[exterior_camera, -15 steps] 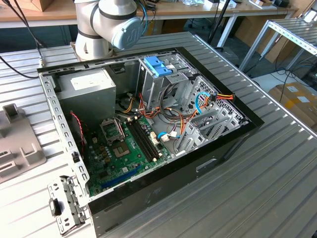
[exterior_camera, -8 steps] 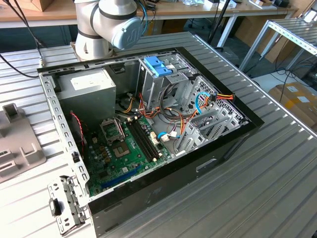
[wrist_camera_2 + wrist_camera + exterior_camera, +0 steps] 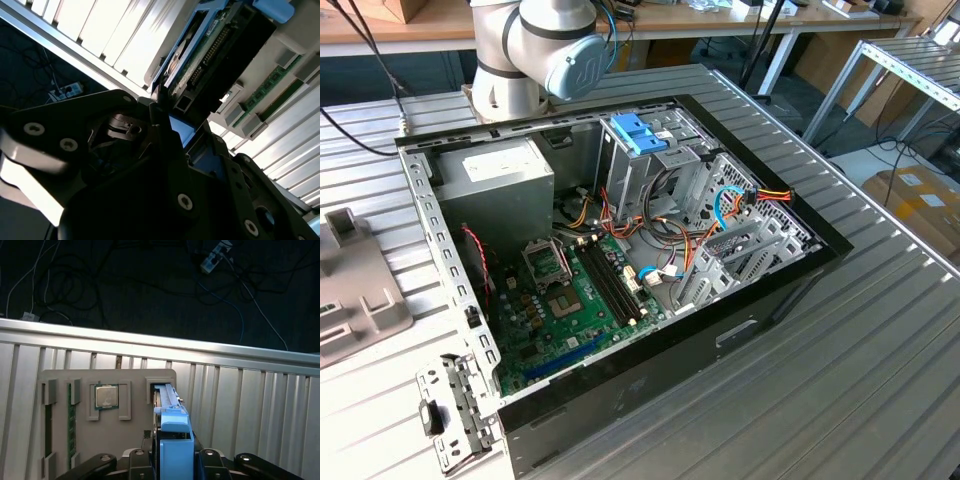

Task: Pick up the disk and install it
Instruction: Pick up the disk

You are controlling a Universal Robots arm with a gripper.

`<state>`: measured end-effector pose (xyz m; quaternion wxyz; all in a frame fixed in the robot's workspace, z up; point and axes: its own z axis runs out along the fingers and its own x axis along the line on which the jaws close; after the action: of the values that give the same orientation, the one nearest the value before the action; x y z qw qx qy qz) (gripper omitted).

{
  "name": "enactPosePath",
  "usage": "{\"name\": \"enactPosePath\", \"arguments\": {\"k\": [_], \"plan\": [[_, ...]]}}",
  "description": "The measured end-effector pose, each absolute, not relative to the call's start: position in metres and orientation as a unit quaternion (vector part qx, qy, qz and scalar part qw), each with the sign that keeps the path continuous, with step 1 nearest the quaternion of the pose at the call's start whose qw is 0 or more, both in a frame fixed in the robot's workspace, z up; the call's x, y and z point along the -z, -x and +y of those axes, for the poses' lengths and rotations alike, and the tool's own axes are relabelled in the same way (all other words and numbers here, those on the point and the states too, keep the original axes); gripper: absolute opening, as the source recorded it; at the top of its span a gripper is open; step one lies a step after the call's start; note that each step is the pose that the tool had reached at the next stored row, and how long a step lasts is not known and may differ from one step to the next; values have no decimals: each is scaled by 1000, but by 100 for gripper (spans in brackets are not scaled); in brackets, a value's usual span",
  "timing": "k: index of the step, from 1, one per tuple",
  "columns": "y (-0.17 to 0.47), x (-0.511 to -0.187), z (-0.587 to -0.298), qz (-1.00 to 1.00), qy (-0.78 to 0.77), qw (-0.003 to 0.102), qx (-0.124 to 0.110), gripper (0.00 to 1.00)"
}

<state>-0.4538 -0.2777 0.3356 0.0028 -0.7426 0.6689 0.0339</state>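
The gripper (image 3: 175, 460) is closed narrow on the disk (image 3: 172, 427) in the first wrist view, its black fingers (image 3: 206, 456) pressed against both sides of the bright blue rail. The disk stands on edge with its far end at a slot of a grey parts tray (image 3: 60, 377), which lies on the ribbed metal table (image 3: 250, 405). A processor (image 3: 106, 396) sits in the pocket beside that slot. In the exterior view the arm's base (image 3: 510, 90) stands at 11 o'clock of the open computer case (image 3: 770, 300).
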Motion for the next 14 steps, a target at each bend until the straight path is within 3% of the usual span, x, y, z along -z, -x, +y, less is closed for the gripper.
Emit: {"name": "enactPosePath", "arguments": {"k": [14], "plan": [[454,-347,-278,669,743,4,-35,37]]}}
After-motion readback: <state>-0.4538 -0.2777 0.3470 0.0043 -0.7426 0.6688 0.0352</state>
